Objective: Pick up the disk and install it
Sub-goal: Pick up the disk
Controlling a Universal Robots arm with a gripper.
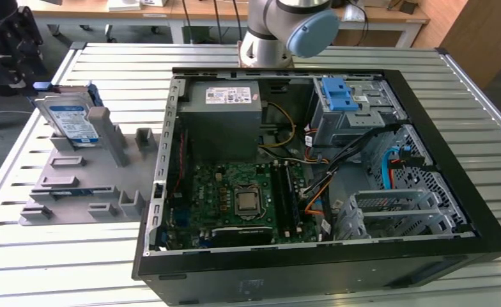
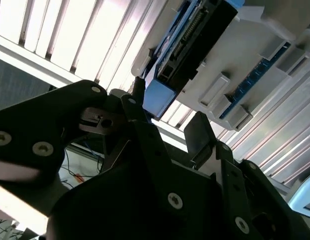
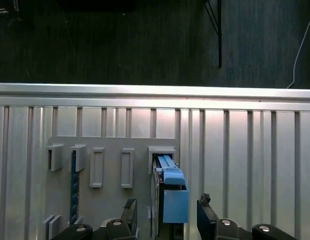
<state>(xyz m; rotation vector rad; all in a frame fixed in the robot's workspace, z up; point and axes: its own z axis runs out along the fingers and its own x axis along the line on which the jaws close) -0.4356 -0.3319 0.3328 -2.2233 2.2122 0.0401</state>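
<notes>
The disk (image 1: 69,121) stands on edge, leaning in a slot at the far end of a grey holder plate (image 1: 80,192) on the exterior view's left. Its white-and-blue label faces out, and a blue bracket frames it. In the first wrist view its blue bracket end (image 3: 172,197) points toward the camera. My gripper (image 3: 167,207) is open, with one dark finger (image 3: 131,209) on each side of that end and a gap on both sides. The second wrist view shows the same straddle: the gripper (image 2: 167,117) sits around the blue tab (image 2: 157,97), not touching it.
An open black computer case (image 1: 455,211) lies on the slatted metal table (image 1: 63,268). Inside are a green motherboard (image 1: 242,198), a grey power-supply box (image 1: 225,102) and a drive cage with a light-blue latch (image 1: 344,96). The arm's base (image 1: 276,32) stands behind the case.
</notes>
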